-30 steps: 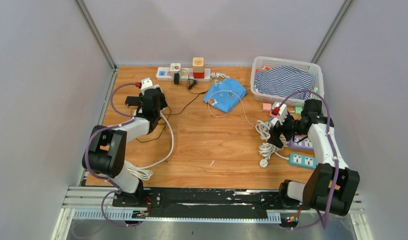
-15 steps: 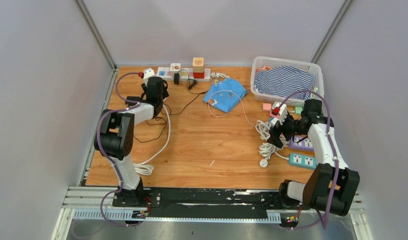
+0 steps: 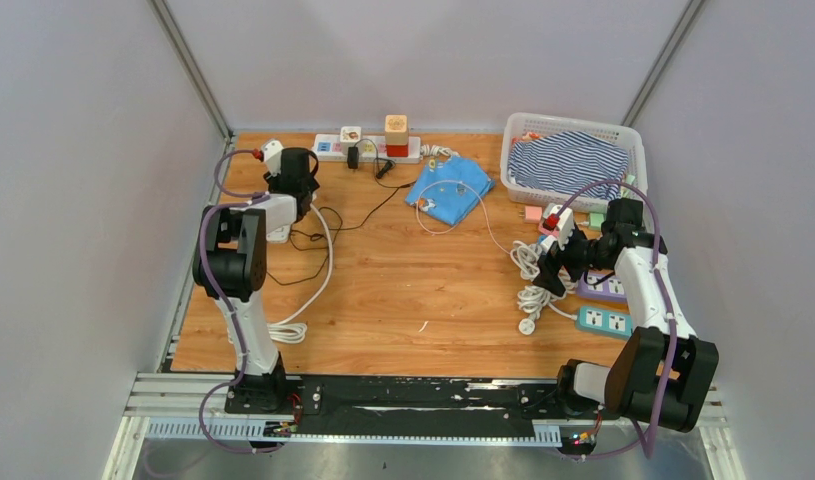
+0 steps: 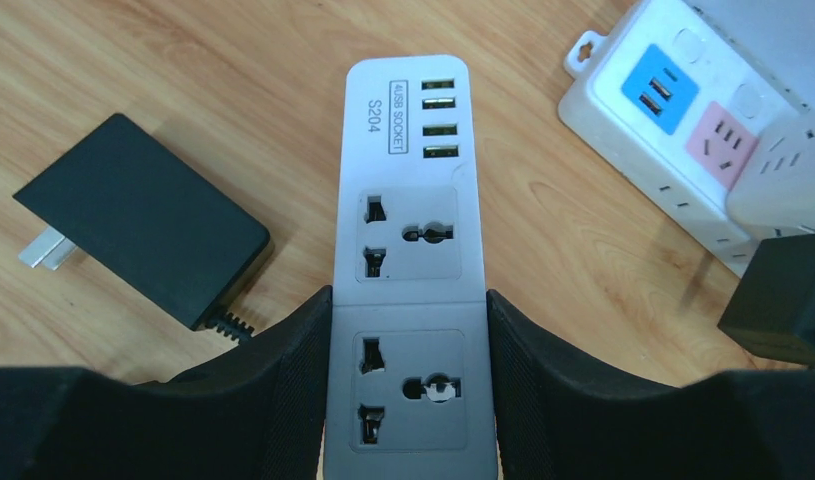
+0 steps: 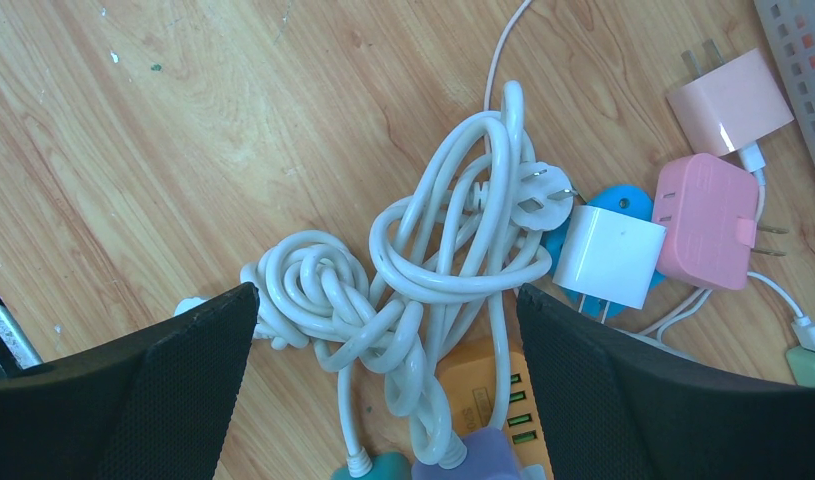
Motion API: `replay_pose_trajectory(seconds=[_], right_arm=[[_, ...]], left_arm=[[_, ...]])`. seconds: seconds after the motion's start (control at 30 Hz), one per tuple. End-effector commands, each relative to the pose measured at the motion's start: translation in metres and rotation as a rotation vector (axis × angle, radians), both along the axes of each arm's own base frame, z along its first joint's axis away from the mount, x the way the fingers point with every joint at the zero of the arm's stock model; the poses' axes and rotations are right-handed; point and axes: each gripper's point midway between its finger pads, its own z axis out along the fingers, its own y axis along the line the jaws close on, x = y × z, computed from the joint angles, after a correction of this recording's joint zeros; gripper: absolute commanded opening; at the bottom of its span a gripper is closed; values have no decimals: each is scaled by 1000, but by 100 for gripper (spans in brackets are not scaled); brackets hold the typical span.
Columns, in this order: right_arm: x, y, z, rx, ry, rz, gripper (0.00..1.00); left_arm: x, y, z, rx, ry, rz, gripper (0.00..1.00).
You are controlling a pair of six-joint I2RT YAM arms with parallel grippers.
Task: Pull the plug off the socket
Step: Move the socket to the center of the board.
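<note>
Two sockets on the grey socket strip (image 4: 411,250) stand empty; the left fingers (image 4: 283,390) clamp its sides. Just beside it, apart, the black plug (image 4: 138,215) lies on the worktop (image 4: 133,60), prongs bare. The right fingers (image 5: 173,380) gape wide above a tangled white cable (image 5: 453,270).

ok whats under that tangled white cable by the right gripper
Part of an orange USB strip shows beneath the white cable; the rest of the strip, and anything else below the coils, is covered.
</note>
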Motion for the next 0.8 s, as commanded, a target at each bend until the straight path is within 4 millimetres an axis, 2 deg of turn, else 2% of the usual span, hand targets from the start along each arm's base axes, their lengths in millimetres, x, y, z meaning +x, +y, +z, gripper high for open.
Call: replay_pose_trajectory(seconds=[0.0, 0.4, 0.63, 0.77], right_arm=[[-7, 2, -2, 22, 12, 5, 100], [-7, 2, -2, 23, 14, 3, 100], [-7, 2, -2, 23, 12, 3, 100], [-7, 3, -1, 24, 12, 4, 100]], left_arm=[[4, 8, -2, -57, -19, 83, 4], [-8, 32, -14, -109, -9, 221, 9], [-10, 34, -12, -105, -11, 233, 23], [-11, 34, -8, -100, -13, 230, 38]])
